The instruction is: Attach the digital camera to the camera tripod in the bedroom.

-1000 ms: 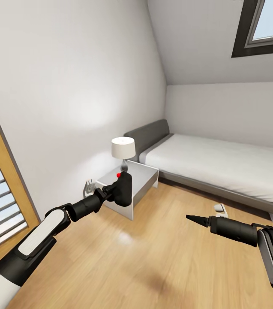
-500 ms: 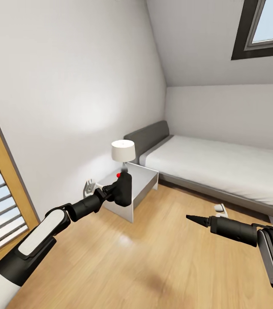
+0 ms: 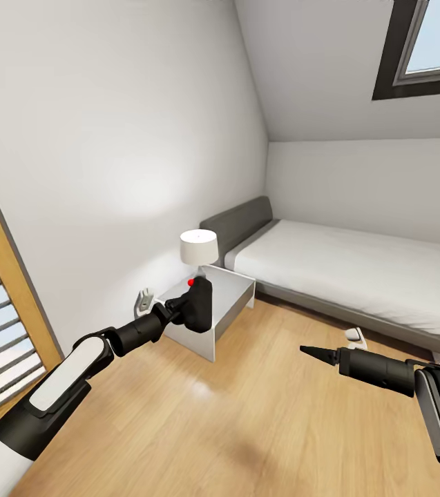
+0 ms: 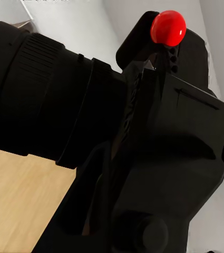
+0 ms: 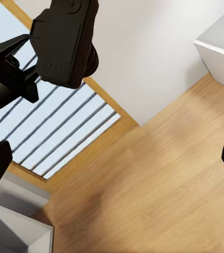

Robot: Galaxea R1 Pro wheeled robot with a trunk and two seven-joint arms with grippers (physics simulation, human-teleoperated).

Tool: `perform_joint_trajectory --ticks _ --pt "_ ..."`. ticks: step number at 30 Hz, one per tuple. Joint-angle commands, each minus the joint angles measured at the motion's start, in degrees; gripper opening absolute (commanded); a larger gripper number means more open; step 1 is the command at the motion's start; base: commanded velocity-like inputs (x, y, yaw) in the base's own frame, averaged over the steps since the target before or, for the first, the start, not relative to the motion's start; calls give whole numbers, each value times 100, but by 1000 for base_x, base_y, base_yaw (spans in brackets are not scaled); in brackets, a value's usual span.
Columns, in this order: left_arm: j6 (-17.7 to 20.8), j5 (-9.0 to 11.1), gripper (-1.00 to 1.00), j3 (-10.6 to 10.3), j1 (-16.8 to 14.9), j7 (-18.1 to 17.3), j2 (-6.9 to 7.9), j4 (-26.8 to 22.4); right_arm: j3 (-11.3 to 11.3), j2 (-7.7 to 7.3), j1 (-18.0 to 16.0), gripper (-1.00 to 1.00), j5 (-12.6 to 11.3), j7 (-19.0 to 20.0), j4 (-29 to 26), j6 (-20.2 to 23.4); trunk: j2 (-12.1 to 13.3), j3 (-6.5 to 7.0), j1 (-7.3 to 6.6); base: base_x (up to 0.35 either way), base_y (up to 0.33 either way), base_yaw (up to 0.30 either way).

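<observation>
From my head camera, my left gripper [image 3: 178, 307] sits left of centre, closed around the digital camera [image 3: 197, 306], whose red dot faces up. Behind it stands a white bedside table [image 3: 228, 295] with a white-shaded lamp [image 3: 198, 246]. The grey bed [image 3: 344, 266] with its white mattress runs across the right half. My right gripper [image 3: 314, 353] points leftward at lower right, above the wood floor [image 3: 247, 421]. A window [image 3: 423, 41] fills the upper right corner.

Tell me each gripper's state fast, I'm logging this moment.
Left gripper: shut on the chunky matte-black digital camera with a red button.
Right gripper: open, holding nothing.
</observation>
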Motion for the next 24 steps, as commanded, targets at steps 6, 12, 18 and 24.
perform_joint_trajectory --ticks 6,12,18,24 --pt "-15 4 -100 -2 -5 306 -8 -36 -3 -1 -4 100 -4 15 0 29 239 102 -133 0 0 0" --pt "-33 -14 -100 22 -5 1502 -41 -72 -3 -1 -4 100 -4 15 0 29 480 210 -265 0 0 0" --pt "-46 -16 -100 35 -5 2166 -56 -87 -3 0 -4 100 -4 16 0 29 720 318 -397 0 0 0" --pt "-285 8 -100 34 -5 2272 -53 -88 -2 -1 -4 100 -4 16 0 29 961 425 -528 0 0 0"
